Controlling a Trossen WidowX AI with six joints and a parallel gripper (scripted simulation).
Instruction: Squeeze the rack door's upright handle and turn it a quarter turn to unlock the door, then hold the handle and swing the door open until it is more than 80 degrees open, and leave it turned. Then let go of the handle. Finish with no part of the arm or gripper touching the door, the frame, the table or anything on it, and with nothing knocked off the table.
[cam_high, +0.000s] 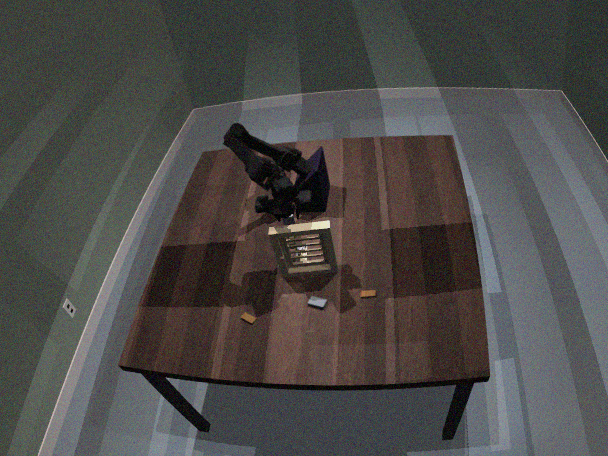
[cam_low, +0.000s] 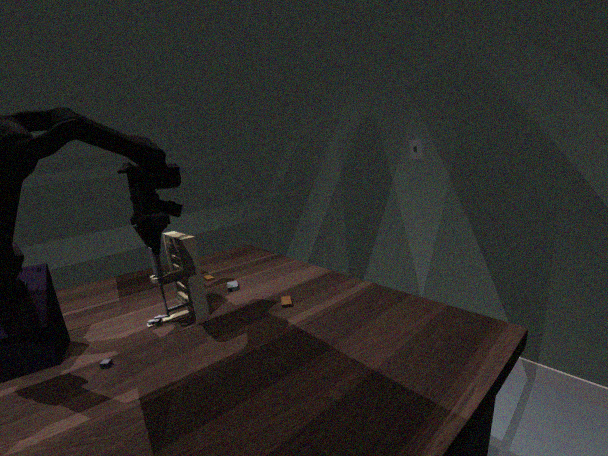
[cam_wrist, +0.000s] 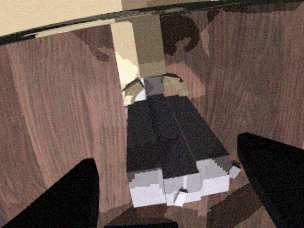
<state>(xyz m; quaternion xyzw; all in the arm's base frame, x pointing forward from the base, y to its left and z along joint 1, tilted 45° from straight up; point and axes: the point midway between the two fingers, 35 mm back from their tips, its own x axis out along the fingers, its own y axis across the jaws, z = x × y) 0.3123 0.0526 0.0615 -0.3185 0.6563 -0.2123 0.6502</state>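
The pale rack frame (cam_high: 302, 228) (cam_low: 199, 295) stands upright mid-table. Its slatted door (cam_high: 306, 250) lies in the plane of the frame and looks closed. The dark upright handle (cam_high: 289, 219) (cam_low: 162, 295) (cam_wrist: 162, 135) stands out from the door on the arm's side; its pale grey end faces show in the wrist view. My gripper (cam_high: 291, 212) (cam_low: 156, 250) (cam_wrist: 166, 150) is open, pointing down at the handle's upper end, with one finger to each side of it in the wrist view. Gaps show between both fingers and the handle. Exact fingertip height is hard to tell.
Beyond the rack lie a grey-blue block (cam_high: 317, 302) (cam_low: 232, 285) and two orange blocks (cam_high: 368, 293) (cam_high: 248, 318). A small grey block (cam_low: 105, 363) lies nearer the arm's base. A dark purple wedge-shaped object (cam_high: 317, 182) (cam_low: 42, 310) stands beside the arm.
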